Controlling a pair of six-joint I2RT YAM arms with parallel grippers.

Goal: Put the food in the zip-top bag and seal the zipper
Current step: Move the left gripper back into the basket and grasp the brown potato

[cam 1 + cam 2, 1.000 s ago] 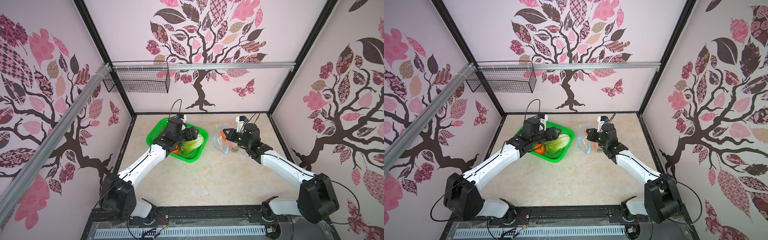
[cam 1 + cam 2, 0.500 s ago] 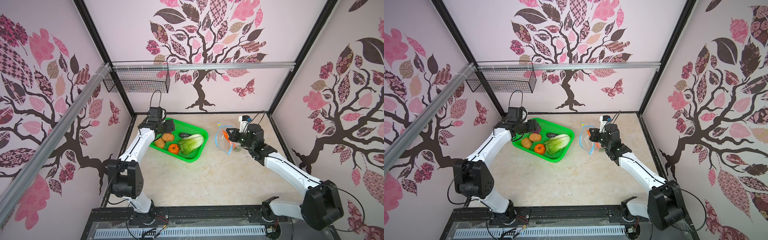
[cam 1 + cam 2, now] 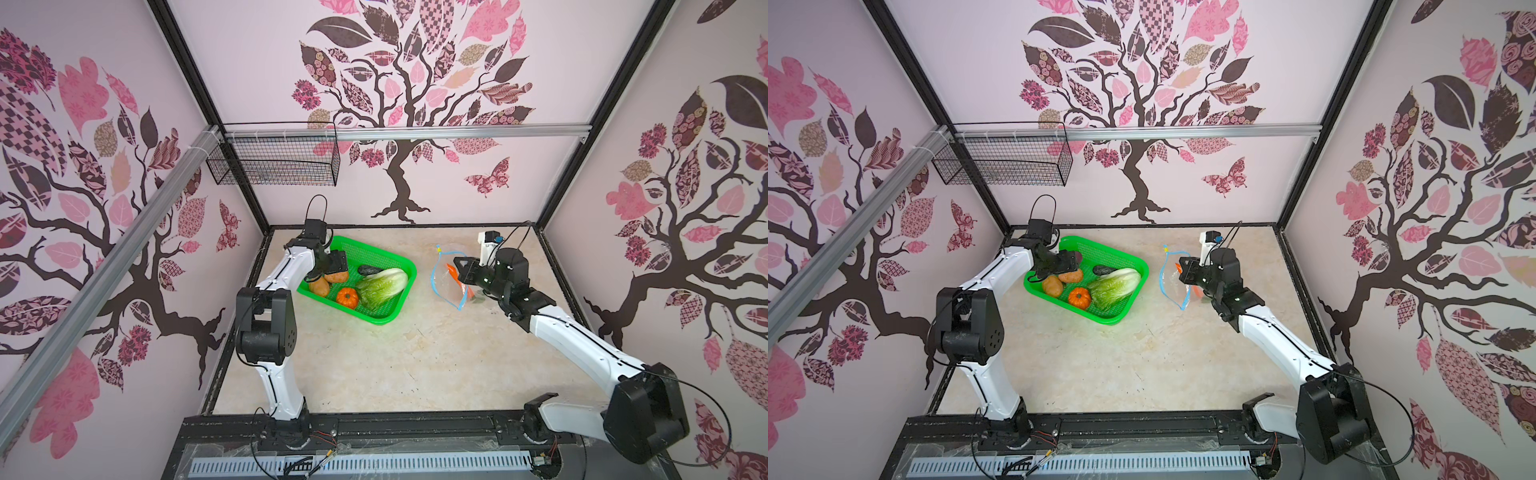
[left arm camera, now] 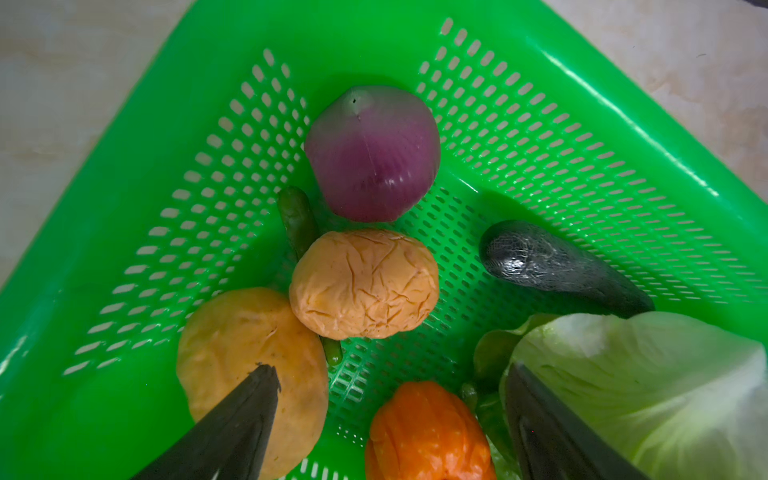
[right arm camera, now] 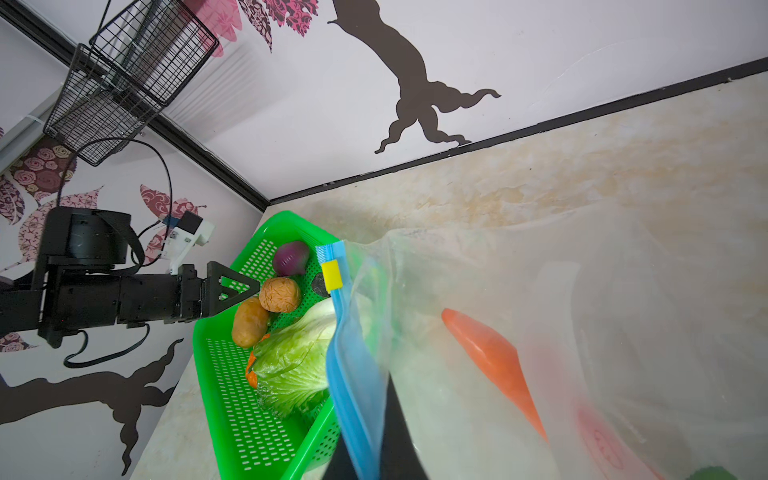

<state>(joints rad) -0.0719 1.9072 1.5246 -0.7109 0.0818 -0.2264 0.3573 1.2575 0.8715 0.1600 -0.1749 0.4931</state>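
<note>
Across the pale worktop (image 3: 374, 374), the green basket (image 3: 376, 321) sits toward the left rear. The left end effector (image 4: 390, 372) hangs over its left end, jaws spread wide with nothing between them. Well apart to the right, the zip-top bag (image 3: 445, 289) is held with its mouth gaping toward the basket — the right end effector (image 3: 458, 268) is clenched on the film at the mouth edge.

Inside the basket lies the cabbage (image 3: 382, 284), the biggest piece. With it are two potatoes (image 4: 249, 353) side by side, the onion (image 4: 372, 153) in the corner, the pumpkin (image 3: 347, 298) just beside the cabbage, and the dark elongated piece (image 4: 557, 270). One carrot (image 5: 494, 361) is already in the bag (seen through the clear film). The zipper (image 5: 353, 374) is unsealed — its yellow tab (image 5: 332, 275) sits at one end.
</note>
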